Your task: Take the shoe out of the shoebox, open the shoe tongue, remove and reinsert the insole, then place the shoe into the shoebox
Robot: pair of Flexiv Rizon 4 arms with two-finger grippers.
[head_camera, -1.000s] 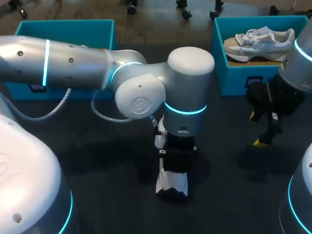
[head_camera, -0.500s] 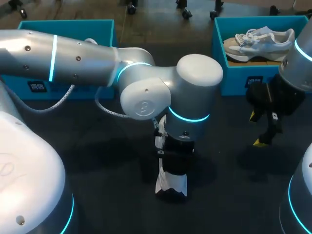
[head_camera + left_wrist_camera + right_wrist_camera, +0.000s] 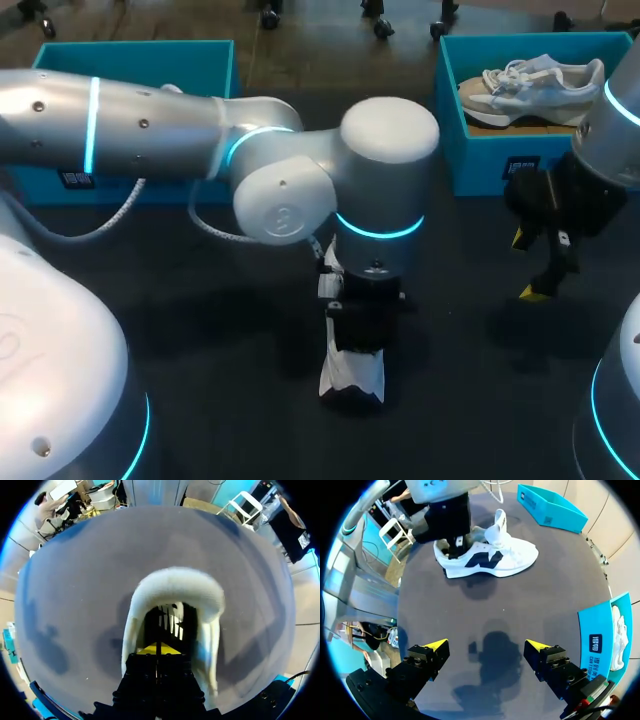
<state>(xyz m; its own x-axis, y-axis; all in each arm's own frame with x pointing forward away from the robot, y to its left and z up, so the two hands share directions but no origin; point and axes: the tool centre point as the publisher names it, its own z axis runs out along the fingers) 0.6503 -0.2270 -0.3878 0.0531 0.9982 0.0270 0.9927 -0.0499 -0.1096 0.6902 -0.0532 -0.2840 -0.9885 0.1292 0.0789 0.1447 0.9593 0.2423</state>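
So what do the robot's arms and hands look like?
The left arm and right arm are fat, shiny silver tubes with round joints and glowing turquoise rings. A speckled white cable loops under the left one. The right hand is black and blocky, with two fingers tipped bright yellow.

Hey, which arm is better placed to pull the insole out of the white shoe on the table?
Left, probably. The left tool is down inside the heel opening of the shoe, while the right tool hangs open off to the side, apart from the shoe.
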